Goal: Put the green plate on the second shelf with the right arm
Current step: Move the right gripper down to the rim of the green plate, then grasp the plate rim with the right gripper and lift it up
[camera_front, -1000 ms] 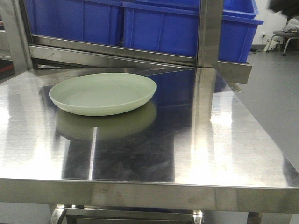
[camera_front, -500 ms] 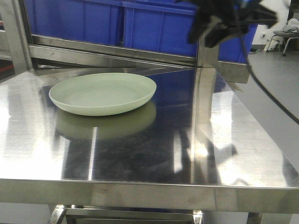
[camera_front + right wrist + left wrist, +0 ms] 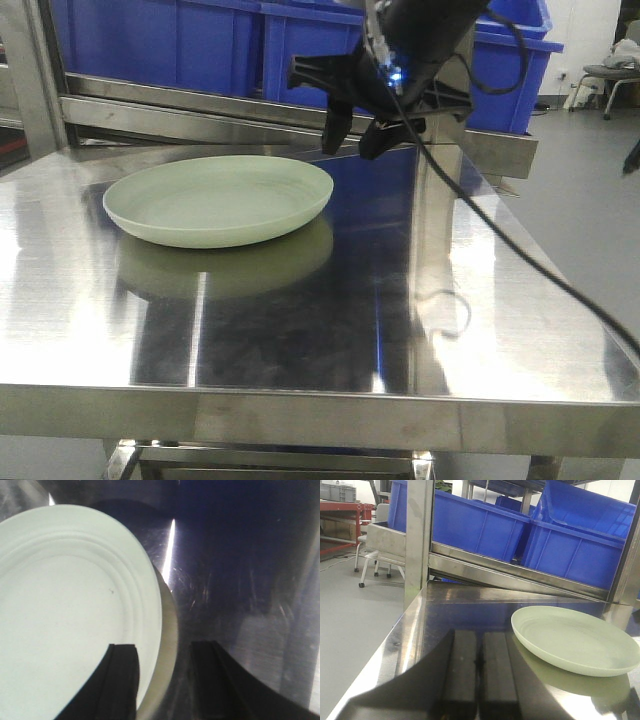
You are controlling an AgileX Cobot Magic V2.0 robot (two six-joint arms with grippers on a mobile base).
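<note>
Steel table (image 3: 500,300) holds the green plate (image 3: 218,200), probably light, stiff and slick, best pinched at its right rim, over which the right gripper (image 3: 350,148) hovers, fingers spread, holding nothing.

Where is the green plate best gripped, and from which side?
Probably the rim on its right side, from above: the green plate lies flat and shallow, so only its low upturned edge can be pinched. The open right gripper hangs over that edge.

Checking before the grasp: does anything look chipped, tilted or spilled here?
Nothing stands out. The green plate lies flat and whole on the steel table; the right gripper hangs open over its rim.
</note>
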